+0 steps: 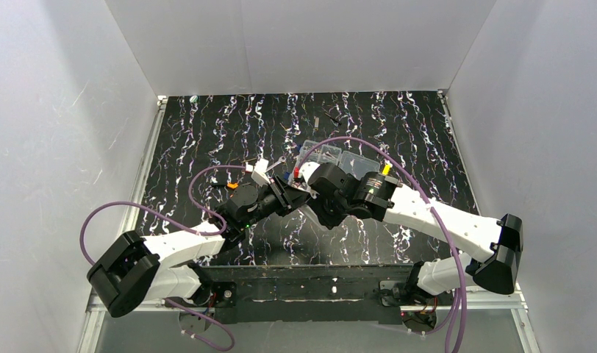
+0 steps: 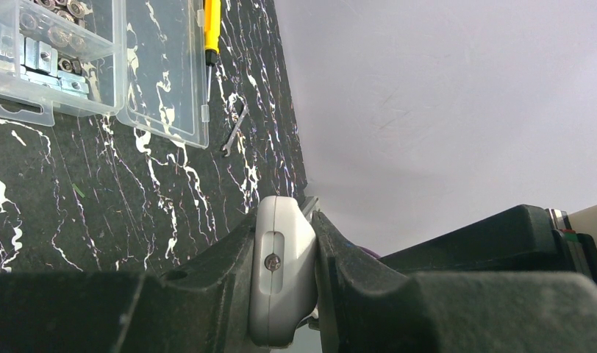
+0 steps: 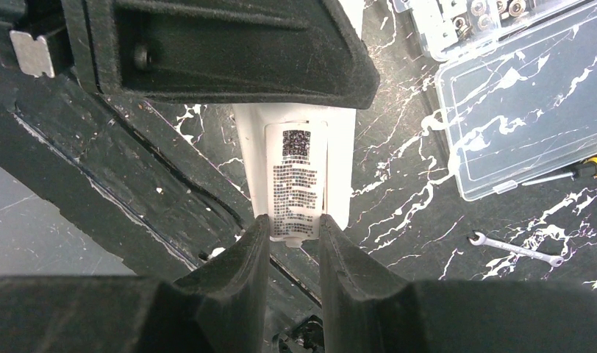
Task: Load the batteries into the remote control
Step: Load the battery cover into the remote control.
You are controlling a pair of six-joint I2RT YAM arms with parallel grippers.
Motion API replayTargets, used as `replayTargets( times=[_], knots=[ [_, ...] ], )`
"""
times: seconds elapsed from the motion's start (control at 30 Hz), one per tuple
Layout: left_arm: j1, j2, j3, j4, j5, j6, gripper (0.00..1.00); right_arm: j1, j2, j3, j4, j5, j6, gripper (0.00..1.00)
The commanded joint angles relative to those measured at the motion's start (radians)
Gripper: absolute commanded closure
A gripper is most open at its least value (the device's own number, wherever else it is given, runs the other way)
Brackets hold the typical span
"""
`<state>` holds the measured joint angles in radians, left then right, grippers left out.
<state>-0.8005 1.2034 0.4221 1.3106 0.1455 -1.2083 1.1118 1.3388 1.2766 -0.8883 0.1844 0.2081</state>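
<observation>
**Gripping the remote control (image 2: 282, 272) and its battery cover**

Top view: both sets of jaws meet over the black marbled counter (image 1: 207, 132), and the arms hide nearly all of the remote. A clear plastic box (image 1: 331, 156) lies just beyond the right jaws, partly covered.

Left wrist: the left jaws clamp the remote's rounded end. Beyond them lie the box, a small spanner (image 2: 235, 129) and a yellow screwdriver (image 2: 212, 29), its handle cut off.

Right wrist: the right jaws pinch the remote's labelled battery cover. The left jaws cover the remote's far end. The print is unreadable.
</observation>
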Motion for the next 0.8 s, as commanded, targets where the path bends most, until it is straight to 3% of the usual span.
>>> replayTargets(
  times=[0.0, 0.77],
  knots=[
    [-0.008, -0.014, 0.040, 0.085, 0.053, -0.013, 1.00, -0.012, -0.018, -0.005, 0.069, 0.060, -0.007, 0.67],
    [-0.009, -0.008, 0.031, 0.088, 0.045, -0.016, 1.00, -0.012, -0.047, -0.010, 0.099, 0.005, 0.002, 0.52]
  ],
)
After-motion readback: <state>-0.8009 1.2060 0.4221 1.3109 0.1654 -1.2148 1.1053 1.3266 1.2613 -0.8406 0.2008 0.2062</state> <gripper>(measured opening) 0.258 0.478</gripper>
